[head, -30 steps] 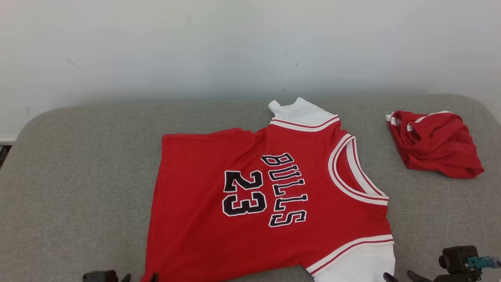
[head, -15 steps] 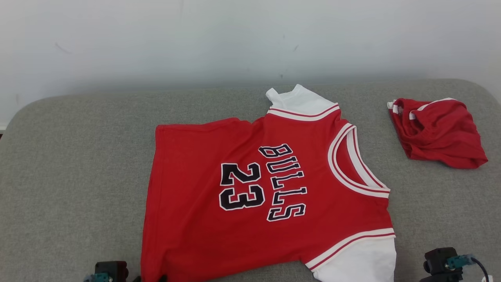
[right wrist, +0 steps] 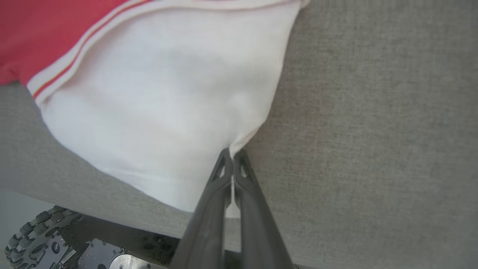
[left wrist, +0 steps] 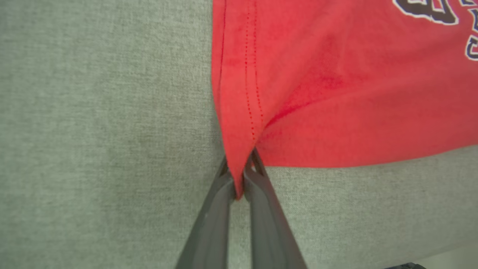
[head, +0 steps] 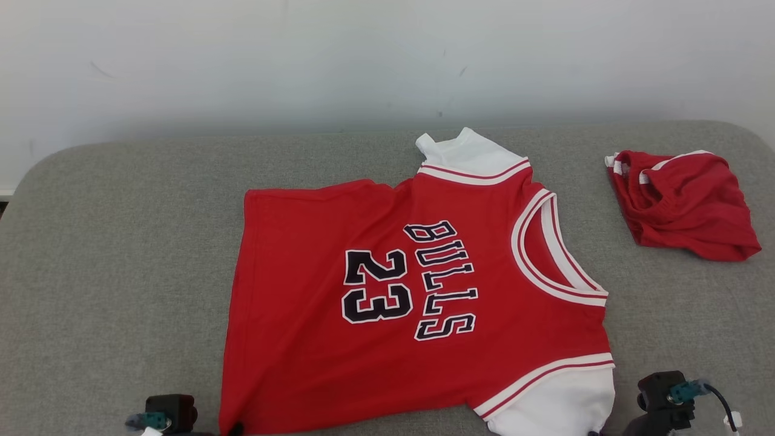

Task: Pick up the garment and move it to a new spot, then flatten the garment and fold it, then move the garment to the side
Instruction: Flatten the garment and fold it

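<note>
**Both grippers pinch the jersey's near edge**

A grey, woven padded surface [head: 109, 254] with rounded far corners runs across the head view. Behind it is a plain white wall [head: 242, 54] with a few faint scuffs. Past the surface's near edge, the right wrist view shows pale grey floor [right wrist: 157, 239] and one studded wheel [right wrist: 22, 239] of the robot's base.

Two garments lie on the surface. One is the red jersey [head: 393, 339], spread flat at the middle and lettered "BULLS" and "23" in black, with its neck opening toward the right and its hem toward the left. It has two white sleeves: a far sleeve [head: 466, 157] and a near sleeve [right wrist: 157, 104] at the near right corner. The other garment is a crumpled red bundle [head: 684, 212] with white trim, well apart at the far right.

Two grippers are at work. The left gripper [left wrist: 241, 164] has its fingers closed on the jersey's near left hem corner, with red cloth caught between them. The right gripper [right wrist: 232, 155] — fingers pressed together — pinches the edge of the near sleeve.
</note>
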